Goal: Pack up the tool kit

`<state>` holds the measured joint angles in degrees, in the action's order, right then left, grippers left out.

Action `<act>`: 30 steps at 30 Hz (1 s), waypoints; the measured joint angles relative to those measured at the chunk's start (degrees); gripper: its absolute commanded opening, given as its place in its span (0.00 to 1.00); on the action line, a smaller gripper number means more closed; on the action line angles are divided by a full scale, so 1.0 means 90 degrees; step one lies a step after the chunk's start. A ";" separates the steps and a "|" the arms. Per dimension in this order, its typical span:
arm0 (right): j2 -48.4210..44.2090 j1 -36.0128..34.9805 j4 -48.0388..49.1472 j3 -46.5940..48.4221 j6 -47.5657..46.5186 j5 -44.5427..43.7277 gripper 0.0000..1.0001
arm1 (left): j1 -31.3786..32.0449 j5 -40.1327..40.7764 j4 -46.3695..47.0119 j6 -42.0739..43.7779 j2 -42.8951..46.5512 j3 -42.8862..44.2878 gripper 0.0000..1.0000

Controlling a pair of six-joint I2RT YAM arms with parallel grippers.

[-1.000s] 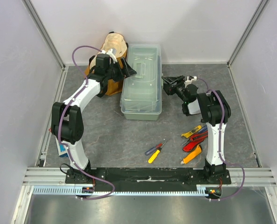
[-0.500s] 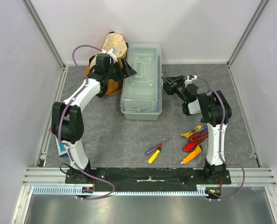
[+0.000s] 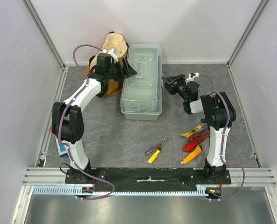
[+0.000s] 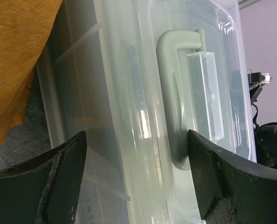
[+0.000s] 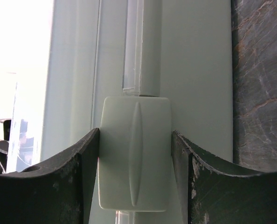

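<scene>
grey-green toolbox (image 3: pixel 141 84) sits shut, far middle of counter (image 3: pixel 115 140). right gripper (image 5: pixel 135 140) has narrowed slightly and now pinches the side latch (image 5: pixel 135 172); unlatching looks imminent. left gripper (image 4: pixel 136 140) gapes wide over the lid's left edge, holding the box steady. hand tools (image 3: pixel 194 145) lie unpacked.

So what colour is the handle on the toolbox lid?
The handle is pale grey-green; the left wrist view shows it best.

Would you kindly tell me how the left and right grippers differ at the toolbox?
The left gripper stands wide open at the toolbox's left side; the right gripper, narrower, is at its right side. The left gripper straddles the box's left edge, one finger against the lid handle; the right gripper is closed on the latch. Both face the closed toolbox.
</scene>
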<state>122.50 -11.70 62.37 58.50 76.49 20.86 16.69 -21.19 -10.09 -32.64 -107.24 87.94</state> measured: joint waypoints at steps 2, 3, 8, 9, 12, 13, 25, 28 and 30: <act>-0.0068 0.0000 -0.0119 0.0000 -0.0151 -0.0039 0.44 | 0.0017 0.0046 -0.0022 0.0012 0.0000 0.0015 0.76; -0.0102 0.0000 -0.0185 0.0000 -0.0226 -0.0058 0.44 | 0.0024 0.0078 -0.0034 0.0017 0.0000 0.0022 0.76; -0.0364 -0.0002 -0.0651 0.0000 -0.0692 -0.0160 0.48 | 0.0085 0.0253 -0.0080 0.0034 0.0005 0.0036 0.76; -0.0435 -0.0002 -0.0750 0.0000 -0.0818 -0.0175 0.50 | 0.0095 0.0294 -0.0090 0.0034 0.0010 0.0041 0.76; -0.0673 -0.0041 -0.1110 0.0002 -0.1175 -0.0328 0.58 | 0.0148 0.0461 -0.0117 0.0036 0.0024 0.0046 0.76; -0.0736 -0.0061 -0.1222 0.0000 -0.1253 -0.0398 0.61 | 0.0170 0.0527 -0.0124 0.0036 0.0034 0.0046 0.77; -0.0731 -0.0070 0.0260 -0.0741 -0.0277 -0.0311 0.98 | 0.0238 0.0746 -0.0002 0.0027 0.0102 -0.0061 0.76; -0.0568 -0.0070 0.0644 -0.0809 0.0219 -0.0180 0.98 | 0.0240 0.0741 0.0022 0.0027 0.0102 -0.0073 0.76; -0.0556 -0.0070 0.0767 -0.0838 0.0357 -0.0126 0.98 | 0.0240 0.0738 0.0022 0.0027 0.0102 -0.0073 0.76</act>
<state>117.49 -12.34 69.28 50.96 79.70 19.73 18.85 -14.55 -9.89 -32.40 -106.32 87.29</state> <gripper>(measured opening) 0.979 0.854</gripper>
